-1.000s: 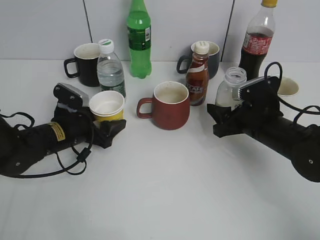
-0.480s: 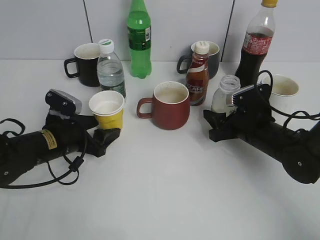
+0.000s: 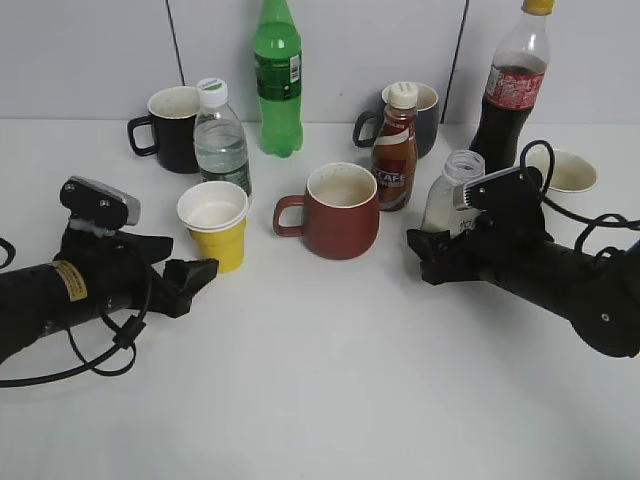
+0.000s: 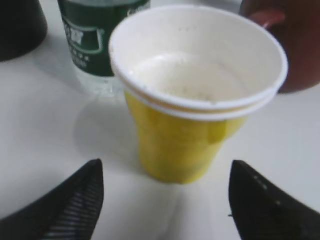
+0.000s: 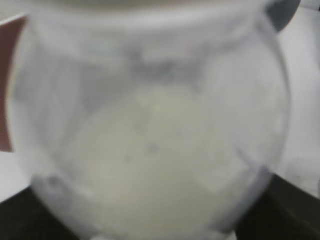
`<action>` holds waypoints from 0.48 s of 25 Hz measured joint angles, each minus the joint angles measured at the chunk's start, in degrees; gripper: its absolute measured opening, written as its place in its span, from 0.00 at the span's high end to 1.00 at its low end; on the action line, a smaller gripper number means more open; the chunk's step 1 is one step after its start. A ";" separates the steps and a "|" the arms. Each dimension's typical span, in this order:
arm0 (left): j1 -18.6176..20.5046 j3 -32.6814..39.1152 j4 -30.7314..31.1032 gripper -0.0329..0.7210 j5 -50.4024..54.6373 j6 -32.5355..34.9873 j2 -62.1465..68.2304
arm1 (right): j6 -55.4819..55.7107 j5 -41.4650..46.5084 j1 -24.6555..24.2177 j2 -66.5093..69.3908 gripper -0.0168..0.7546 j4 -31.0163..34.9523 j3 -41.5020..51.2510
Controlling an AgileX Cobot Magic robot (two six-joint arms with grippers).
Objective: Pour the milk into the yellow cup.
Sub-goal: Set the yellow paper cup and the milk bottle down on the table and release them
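right gripper (image 3: 438, 250) is clamping the milk (image 3: 452, 195) low on its body; the bottle is uncapped, leaning slightly left, base hidden behind the fingers. in the right wrist view the milk (image 5: 150, 145) is filling the frame, blurred, with creamy-white liquid lying in the lower part and clear wall above.

left gripper (image 3: 195, 275) is resting low by the table (image 3: 330, 380), jaws spread apart and holding nothing. in the left wrist view its two dark fingertips (image 4: 75, 200) are sitting either side of, and short of, the yellow cup (image 4: 192, 95); no contact. the cup is standing upright, white inside, with milk in it.

exterior view: yellow cup (image 3: 215, 225) is standing just in front of a water bottle (image 3: 221, 135), left of the red-brown mug (image 3: 340, 210), which looks empty. the brown coffee bottle (image 3: 396, 148) is standing capped between that mug and the milk. behind are standing a green bottle (image 3: 277, 75), a black mug (image 3: 170, 128), a dark mug (image 3: 425, 115), a cola bottle (image 3: 510, 85) roughly part full, and a white cup (image 3: 568, 172).
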 joint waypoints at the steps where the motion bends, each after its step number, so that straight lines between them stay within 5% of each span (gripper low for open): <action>1: 0.00 0.18 -0.05 0.17 0.58 0.00 -0.40 | 0.62 1.98 0.00 -0.73 0.24 0.00 0.00; 12: 0.06 2.26 -0.05 0.18 19.66 0.00 -14.67 | 15.16 23.74 0.00 -12.15 0.24 -10.08 0.00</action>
